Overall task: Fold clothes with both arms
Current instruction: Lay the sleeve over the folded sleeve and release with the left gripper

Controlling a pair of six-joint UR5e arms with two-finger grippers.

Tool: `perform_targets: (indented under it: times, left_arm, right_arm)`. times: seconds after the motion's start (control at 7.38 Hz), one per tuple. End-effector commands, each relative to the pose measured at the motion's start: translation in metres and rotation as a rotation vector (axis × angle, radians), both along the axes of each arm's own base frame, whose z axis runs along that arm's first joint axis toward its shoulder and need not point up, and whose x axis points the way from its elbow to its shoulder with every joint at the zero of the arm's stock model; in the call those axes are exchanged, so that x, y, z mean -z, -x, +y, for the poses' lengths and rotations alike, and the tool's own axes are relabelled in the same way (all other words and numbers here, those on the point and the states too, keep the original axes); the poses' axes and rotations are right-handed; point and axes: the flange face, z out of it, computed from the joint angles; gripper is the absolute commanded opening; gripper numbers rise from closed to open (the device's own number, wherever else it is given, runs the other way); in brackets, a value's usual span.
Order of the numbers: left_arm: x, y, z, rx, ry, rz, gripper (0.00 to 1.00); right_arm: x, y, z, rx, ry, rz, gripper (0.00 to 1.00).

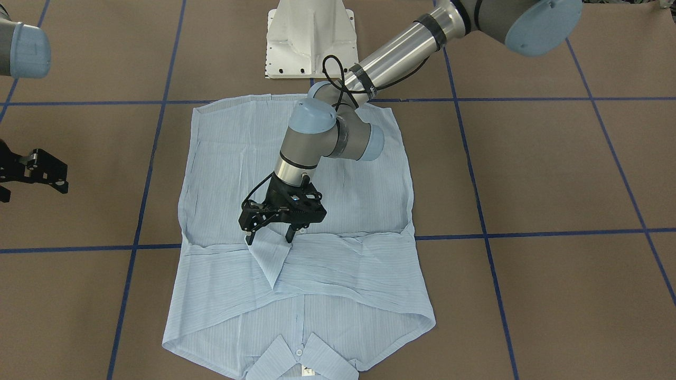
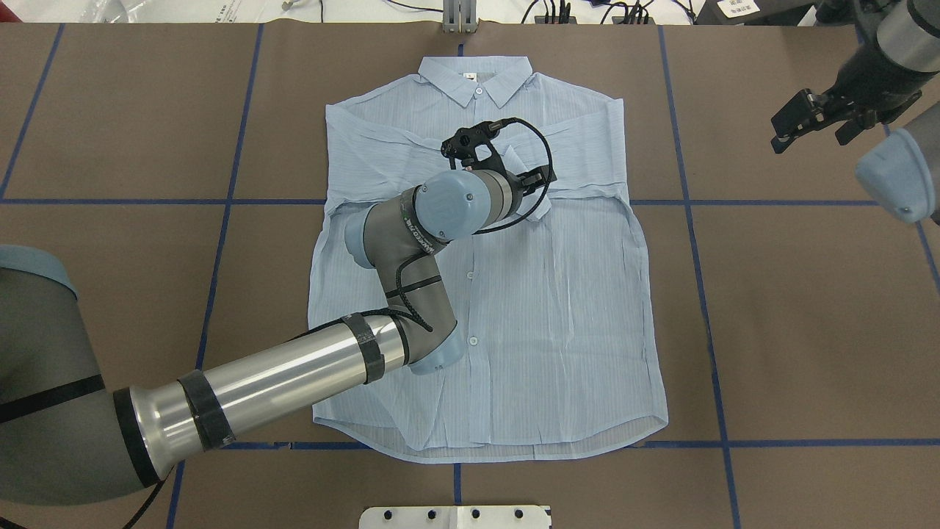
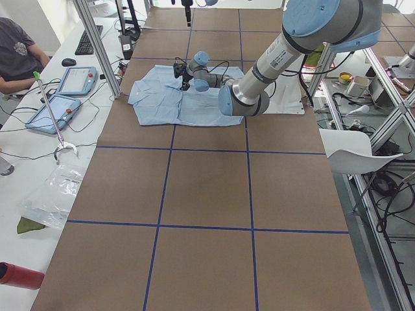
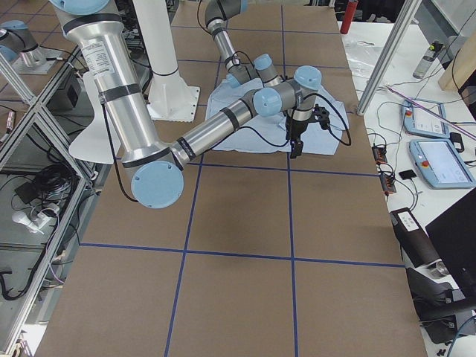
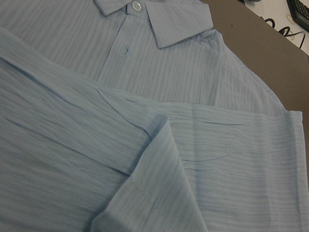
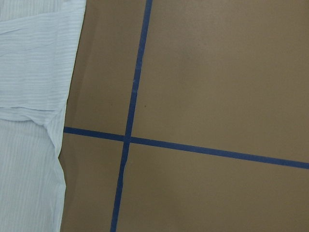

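Brown board covers the table (image 2: 808, 308), marked into squares by blue tape lines. The light-blue pinstriped shirt (image 2: 558, 308) lies flat in the middle of it, front up and buttoned, collar toward the far side from the robot and hem toward the base. Both sleeves are folded in across the chest.

The left arm (image 2: 279, 378) reaches over the shirt from the hem side. The right arm (image 2: 899, 37) hangs off to the shirt's side, over bare board.

The left gripper (image 1: 269, 236) points down at the chest, its jaws spread apart, one finger on each side of the sleeve cuff (image 1: 270, 256) (gripping nothing, as far as the front view shows). The right gripper (image 2: 808, 138) looks spread too, and holds nothing.

The collar (image 2: 476, 77) lies flat, its top button (image 2: 478, 91) fastened.
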Motion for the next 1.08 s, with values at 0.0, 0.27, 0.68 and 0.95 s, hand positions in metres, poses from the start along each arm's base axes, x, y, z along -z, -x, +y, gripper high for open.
perform_targets:
  times: [0.0,0.27,0.68,0.95]
  left_arm:
    - [0.006,-0.002,-0.001,0.001,-0.017,0.031,1.00]
    - [0.012,-0.008,-0.004,0.000,-0.032,0.060,1.00]
    - [0.103,-0.019,0.010,-0.036,-0.078,0.159,1.00]
    - [0.115,-0.013,0.011,-0.064,-0.080,0.186,1.00]
  right_arm:
    - [0.001,-0.001,-0.001,-0.001,0.000,0.000,1.00]
    - [-0.001,-0.003,-0.001,-0.003,0.002,0.001,1.00]
    - [-0.001,-0.009,-0.002,-0.011,0.002,0.000,1.00]
    - [0.005,-0.010,-0.003,-0.014,-0.007,-0.007,1.00]
